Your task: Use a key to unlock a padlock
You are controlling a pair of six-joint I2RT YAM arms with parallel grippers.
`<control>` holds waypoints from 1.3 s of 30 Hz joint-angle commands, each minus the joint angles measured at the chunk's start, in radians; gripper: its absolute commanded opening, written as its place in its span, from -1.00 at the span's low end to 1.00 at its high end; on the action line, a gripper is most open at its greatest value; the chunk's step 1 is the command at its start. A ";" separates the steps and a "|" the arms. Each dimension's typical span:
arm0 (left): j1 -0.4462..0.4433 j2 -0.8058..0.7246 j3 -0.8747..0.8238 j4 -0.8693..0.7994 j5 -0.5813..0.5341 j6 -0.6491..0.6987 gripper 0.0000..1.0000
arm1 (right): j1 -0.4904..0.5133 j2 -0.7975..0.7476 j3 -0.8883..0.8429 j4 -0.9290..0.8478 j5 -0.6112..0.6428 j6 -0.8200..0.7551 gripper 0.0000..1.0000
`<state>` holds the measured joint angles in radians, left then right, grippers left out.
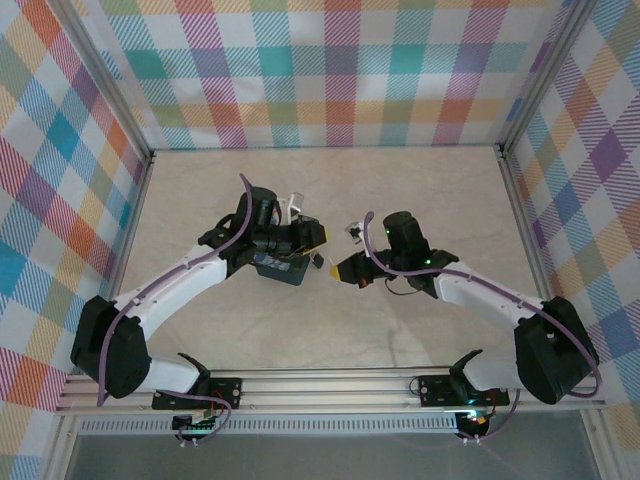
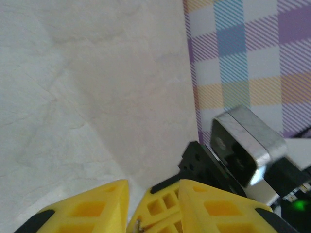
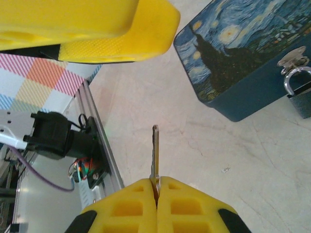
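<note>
Progress looks to be roughly at the halfway mark, with the pickup done and the unlocking itself not yet begun. The key point(image 3: 155, 155) is off the table point(image 1: 420, 190), pinched at its head between the closed fingers of the right gripper point(image 3: 157, 187), its thin blade standing straight out past the fingertips. In the overhead view that right gripper sits near the table's middle, just right of the box point(image 1: 280, 270), well away from every edge.

The padlock point(image 3: 303, 104) hangs on the hasp of the blue painted box, its silvery shackle looped through the hasp and apparently closed. The right wrist view cuts off the lock's dark body, so the keyhole cannot be made out. Bare table lies between the key's tip and the lock; the two are near but clearly apart, and the blade does not point at the lock.

The left gripper point(image 1: 312, 240) hovers over the box's far right corner. Its fingers are parted, but whether they touch the box or the lock, I cannot tell.

Left to do, as I judge it, are swinging the blade round to face the keyhole, sliding it in, turning it, and freeing the shackle. Passing the key to the left gripper will probably be needed first.
</note>
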<state>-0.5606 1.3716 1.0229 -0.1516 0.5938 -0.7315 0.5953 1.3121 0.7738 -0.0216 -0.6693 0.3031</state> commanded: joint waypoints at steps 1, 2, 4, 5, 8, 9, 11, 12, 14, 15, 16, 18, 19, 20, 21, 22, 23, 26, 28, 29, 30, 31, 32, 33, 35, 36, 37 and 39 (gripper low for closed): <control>-0.005 -0.007 -0.014 0.023 0.110 0.072 -0.36 | -0.008 -0.001 0.041 -0.055 -0.070 -0.077 -1.00; -0.008 -0.004 -0.007 -0.003 0.108 0.093 -0.36 | -0.008 0.001 0.041 -0.055 -0.077 -0.078 -1.00; -0.012 0.003 0.008 -0.070 0.097 0.148 -0.36 | -0.008 0.004 0.041 -0.054 -0.092 -0.081 -1.00; -0.012 0.005 0.011 -0.091 0.091 0.166 -0.36 | -0.008 0.003 0.039 -0.051 -0.096 -0.082 -1.00; -0.012 -0.004 -0.009 -0.082 0.099 0.186 -0.43 | -0.007 0.006 0.041 -0.050 -0.102 -0.081 -1.00; -0.012 -0.008 -0.019 -0.064 0.112 0.184 -0.47 | -0.007 0.008 0.043 -0.050 -0.102 -0.080 -1.00; -0.015 -0.011 -0.028 -0.051 0.125 0.187 -0.48 | -0.008 0.014 0.049 -0.051 -0.106 -0.081 -1.00; -0.016 -0.014 -0.028 -0.050 0.130 0.191 -0.49 | -0.008 0.016 0.053 -0.053 -0.108 -0.080 -1.00; -0.021 -0.015 -0.028 -0.056 0.135 0.201 -0.50 | -0.008 0.022 0.063 -0.056 -0.110 -0.079 -1.00; -0.023 -0.015 -0.028 -0.061 0.136 0.205 -0.51 | -0.008 0.025 0.067 -0.057 -0.111 -0.081 -1.00; -0.025 -0.016 -0.027 -0.063 0.139 0.210 -0.52 | -0.009 0.027 0.071 -0.059 -0.111 -0.081 -1.00; -0.029 -0.017 -0.033 -0.060 0.147 0.220 -0.54 | -0.011 0.029 0.076 -0.055 -0.110 -0.077 -1.00; -0.031 -0.021 -0.036 -0.056 0.148 0.222 -0.54 | -0.012 0.030 0.077 -0.049 -0.111 -0.073 -1.00; -0.033 -0.023 -0.039 -0.050 0.150 0.222 -0.55 | -0.014 0.033 0.082 -0.048 -0.111 -0.069 -1.00; -0.034 -0.025 -0.041 -0.048 0.150 0.222 -0.57 | -0.014 0.037 0.086 -0.048 -0.112 -0.066 -1.00; -0.033 -0.023 -0.044 -0.045 0.152 0.222 -0.59 | -0.016 0.040 0.092 -0.046 -0.116 -0.064 -1.00; -0.033 -0.023 -0.044 -0.043 0.153 0.222 -0.60 | -0.017 0.045 0.097 -0.048 -0.119 -0.064 -1.00; -0.035 -0.020 -0.047 -0.042 0.155 0.226 -0.62 | -0.019 0.046 0.103 -0.044 -0.121 -0.062 -1.00; -0.035 -0.018 -0.049 -0.046 0.147 0.230 -0.62 | -0.019 0.045 0.107 -0.041 -0.125 -0.061 -1.00; -0.035 -0.017 -0.050 -0.049 0.144 0.232 -0.62 | -0.021 0.046 0.107 -0.041 -0.126 -0.060 -1.00; -0.035 -0.015 -0.050 -0.051 0.143 0.233 -0.62 | -0.023 0.045 0.107 -0.037 -0.131 -0.061 -1.00; -0.035 -0.013 -0.051 -0.052 0.141 0.235 -0.61 | -0.024 0.044 0.106 -0.034 -0.132 -0.058 -1.00; -0.035 -0.010 -0.052 -0.054 0.137 0.237 -0.58 | -0.025 0.043 0.105 -0.035 -0.131 -0.058 -1.00; -0.035 -0.009 -0.053 -0.055 0.134 0.239 -0.53 | -0.025 0.042 0.105 -0.035 -0.133 -0.059 -1.00; -0.034 -0.007 -0.050 -0.063 0.122 0.241 -0.49 | -0.026 0.040 0.105 -0.041 -0.135 -0.061 -1.00; -0.033 -0.006 -0.047 -0.062 0.124 0.241 -0.50 | -0.028 0.040 0.104 -0.042 -0.136 -0.061 -1.00; -0.034 -0.002 -0.043 -0.060 0.133 0.237 -0.50 | -0.027 0.041 0.104 -0.042 -0.139 -0.063 -1.00; -0.035 0.002 -0.036 -0.068 0.136 0.242 -0.50 | -0.029 0.042 0.112 -0.050 -0.147 -0.066 -1.00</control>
<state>-0.5846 1.3712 0.9886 -0.2016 0.7078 -0.5106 0.5743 1.3544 0.8524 -0.0925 -0.7795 0.2493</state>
